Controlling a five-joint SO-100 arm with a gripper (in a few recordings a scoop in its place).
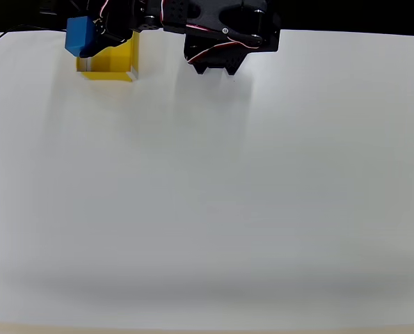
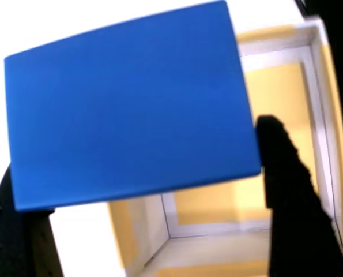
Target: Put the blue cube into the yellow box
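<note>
- The blue cube point(image 1: 79, 35) sits in the upper left of the overhead view, a small matte bright-blue block with plain faces, overlapping the left upper edge of the yellow box point(image 1: 116, 61).
- In the wrist view the blue cube point(image 2: 131, 107) spreads across most of the frame as a flat, even blue face with crisp straight edges, tilted a little so its right side is higher.
- The fingers point(image 2: 292, 190) show as dark shapes on either side of the cube; one black finger touches its right edge, another dark part sits at the lower left corner, so the cube is clamped between them.
- The black arm point(image 1: 227, 35), with red and white wires, lies along the top edge of the overhead view, reaching left to the cube.
- The yellow box point(image 2: 275, 92) appears in the wrist view below and right of the cube, open-topped, with a yellow floor, pale inner walls and thin white rims meeting at square corners.
- The white bench point(image 1: 207, 195) is smooth and plain in the overhead view.
- The overhead view gives the box's yellow outer wall; the wrist view gives its interior.
</note>
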